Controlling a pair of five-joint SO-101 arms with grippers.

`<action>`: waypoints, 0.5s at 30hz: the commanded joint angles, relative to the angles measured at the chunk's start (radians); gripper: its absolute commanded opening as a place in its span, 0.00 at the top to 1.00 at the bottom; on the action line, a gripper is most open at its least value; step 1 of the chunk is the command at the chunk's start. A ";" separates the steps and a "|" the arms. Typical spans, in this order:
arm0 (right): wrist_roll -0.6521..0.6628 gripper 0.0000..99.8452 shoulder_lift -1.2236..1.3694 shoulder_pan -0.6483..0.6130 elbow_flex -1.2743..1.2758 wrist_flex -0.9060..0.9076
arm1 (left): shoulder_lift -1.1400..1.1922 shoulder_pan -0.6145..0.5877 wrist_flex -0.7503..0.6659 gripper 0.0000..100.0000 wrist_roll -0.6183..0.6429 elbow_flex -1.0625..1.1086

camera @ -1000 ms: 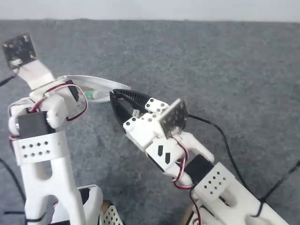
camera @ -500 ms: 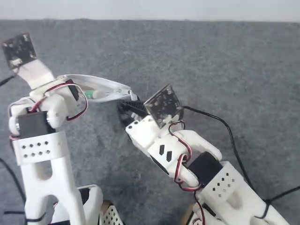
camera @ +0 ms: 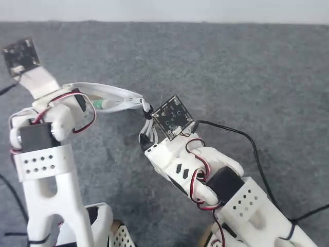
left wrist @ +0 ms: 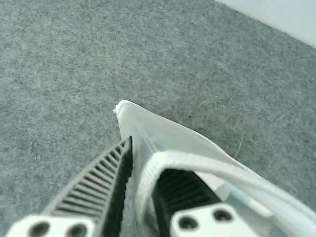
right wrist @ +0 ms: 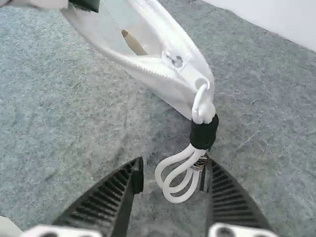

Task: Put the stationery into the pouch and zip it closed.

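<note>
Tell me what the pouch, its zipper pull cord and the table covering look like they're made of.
Pouch: soft matte white fabric, probably; its sides sag and fold. Zipper pull cord: smooth white cord, perhaps nylon, in glossy loops. Table covering: grey felt or carpet, judging by fuzzy fibres.

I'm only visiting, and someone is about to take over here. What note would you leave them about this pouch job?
Left gripper: shut on the pouch edge, holding it.
Right gripper: open, with the zip's cord loop between its fingers, not gripped.
Done: stationery is inside the pouch.
Left: the pouch mouth is open, so grip the cord loop and pull the zip closed.
</note>
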 commanded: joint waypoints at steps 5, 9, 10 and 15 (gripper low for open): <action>-0.008 0.82 0.012 0.031 0.094 -0.272 | -0.014 0.000 -0.041 0.99 -0.006 -0.015; -0.008 0.82 0.067 0.087 0.118 -0.383 | -0.011 0.002 -0.041 0.99 -0.006 -0.015; -0.008 0.82 0.084 0.097 0.118 -0.400 | -0.011 0.002 -0.041 0.99 -0.006 -0.015; -0.008 0.82 0.159 0.111 0.120 -0.472 | -0.009 0.002 -0.046 0.99 -0.006 -0.015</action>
